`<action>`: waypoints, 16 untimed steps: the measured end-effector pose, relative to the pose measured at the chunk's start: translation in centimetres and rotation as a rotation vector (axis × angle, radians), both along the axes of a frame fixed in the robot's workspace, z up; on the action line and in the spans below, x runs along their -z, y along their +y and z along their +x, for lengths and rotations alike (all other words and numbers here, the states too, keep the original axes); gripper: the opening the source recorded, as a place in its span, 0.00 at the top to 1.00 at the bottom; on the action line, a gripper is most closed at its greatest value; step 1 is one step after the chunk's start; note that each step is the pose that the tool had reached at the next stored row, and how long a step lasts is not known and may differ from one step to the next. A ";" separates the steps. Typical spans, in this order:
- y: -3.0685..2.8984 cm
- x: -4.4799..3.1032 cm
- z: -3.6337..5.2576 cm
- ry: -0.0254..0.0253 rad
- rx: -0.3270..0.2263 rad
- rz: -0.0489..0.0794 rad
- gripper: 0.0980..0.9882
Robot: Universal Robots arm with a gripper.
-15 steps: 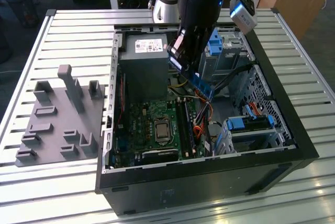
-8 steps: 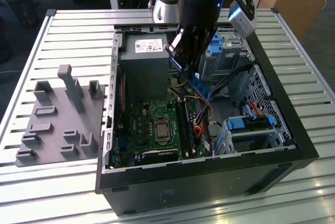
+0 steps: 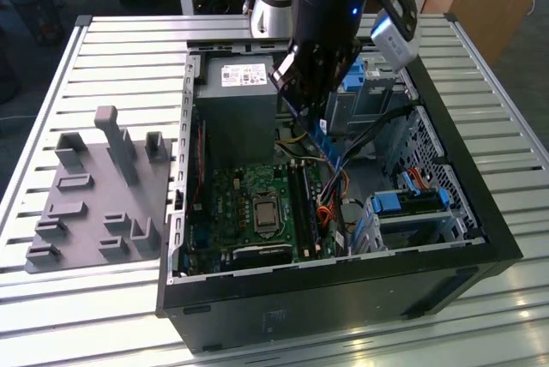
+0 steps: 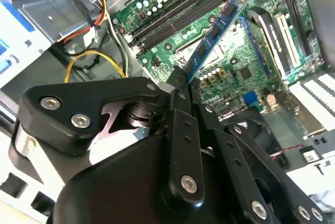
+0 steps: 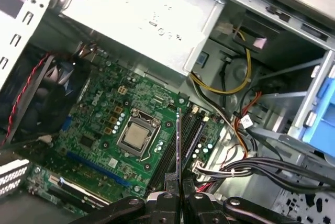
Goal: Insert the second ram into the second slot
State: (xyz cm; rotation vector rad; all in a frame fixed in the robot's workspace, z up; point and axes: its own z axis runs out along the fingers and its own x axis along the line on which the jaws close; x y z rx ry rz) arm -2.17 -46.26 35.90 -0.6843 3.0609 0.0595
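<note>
The second ram point(image 4: 214, 30) is a thin blue circuit-board stick with dark chips. My gripper point(image 4: 180, 84) is shut on one end of it, and the rest sticks out over the green motherboard point(image 4: 246, 62). In the first wrist view the ram point(image 5: 178, 145) appears edge-on, rising from between my gripper point(image 5: 179, 195) fingers, just above the long dark memory slots point(image 5: 192, 132). In the exterior view my gripper point(image 3: 322, 127) hangs inside the open computer case with the ram point(image 3: 328, 148) tilted above the slots point(image 3: 304, 204). I cannot tell which slot it lines up with.
A grey power supply point(image 3: 236, 84) fills the case's far end. The processor socket point(image 3: 262, 213) lies beside the slots. Yellow, red and black cables point(image 5: 230, 85) run close by. Blue drive brackets point(image 3: 412, 204) sit at the exterior view's right. A grey fixture point(image 3: 94, 187) rests on the slatted table.
</note>
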 end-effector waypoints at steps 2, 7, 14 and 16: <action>0.00 0.03 0.00 0.0000 0.035 0.000 0.96; 0.00 0.12 0.00 0.0000 0.126 0.000 0.96; 0.00 0.23 0.00 0.0001 0.250 0.000 0.96; 0.00 0.26 0.00 0.0001 0.284 0.000 0.96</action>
